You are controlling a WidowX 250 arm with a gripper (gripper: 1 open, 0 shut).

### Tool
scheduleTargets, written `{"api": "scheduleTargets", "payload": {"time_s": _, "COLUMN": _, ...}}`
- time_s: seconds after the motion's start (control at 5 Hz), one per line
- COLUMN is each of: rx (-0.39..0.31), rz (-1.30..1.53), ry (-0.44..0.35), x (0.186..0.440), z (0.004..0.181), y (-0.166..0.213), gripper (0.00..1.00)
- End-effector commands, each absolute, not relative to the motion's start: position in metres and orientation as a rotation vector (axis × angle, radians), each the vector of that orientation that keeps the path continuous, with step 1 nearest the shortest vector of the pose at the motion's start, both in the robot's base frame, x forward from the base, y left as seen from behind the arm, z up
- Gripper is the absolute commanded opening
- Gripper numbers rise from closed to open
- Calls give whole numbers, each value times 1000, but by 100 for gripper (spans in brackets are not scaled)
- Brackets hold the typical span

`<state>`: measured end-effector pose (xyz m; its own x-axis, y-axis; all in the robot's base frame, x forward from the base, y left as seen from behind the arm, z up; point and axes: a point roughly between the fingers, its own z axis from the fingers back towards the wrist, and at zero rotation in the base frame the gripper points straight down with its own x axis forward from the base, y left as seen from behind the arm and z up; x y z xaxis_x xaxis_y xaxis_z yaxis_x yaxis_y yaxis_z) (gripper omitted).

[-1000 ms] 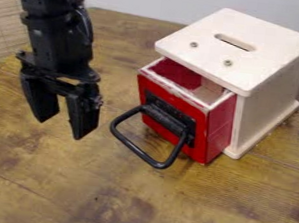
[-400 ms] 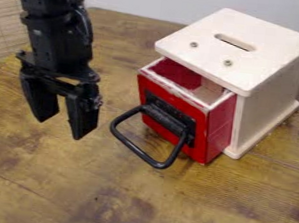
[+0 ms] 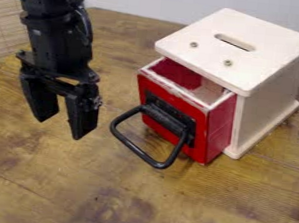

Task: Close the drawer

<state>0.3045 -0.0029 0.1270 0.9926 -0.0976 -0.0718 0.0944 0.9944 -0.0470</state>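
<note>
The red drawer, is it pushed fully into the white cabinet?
No, the red drawer sticks out of the white cabinet at the front, with its open top showing.

arm: upright, left side | gripper [image 3: 61,111]: pointing down, fingers spread

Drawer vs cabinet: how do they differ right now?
The drawer is glossy red; the cabinet is cream-white wood. The drawer carries a black loop handle on its front; the cabinet has a slot in its top. The drawer sticks out partway, its inside showing, while the cabinet sits squarely on the table. Both are boxy.
</note>
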Motion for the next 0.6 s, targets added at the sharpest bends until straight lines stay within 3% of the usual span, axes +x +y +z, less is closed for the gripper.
{"api": "scheduleTargets", "payload": {"time_s": 0.0, "rx": -37, "rz": -94, "ry": 21, "x": 311, "z": 142, "y": -1, "gripper": 100}}
{"api": "scheduleTargets", "payload": {"time_s": 0.4, "rx": -39, "rz": -91, "ry": 21, "x": 312, "z": 142, "y": 0, "gripper": 100}}
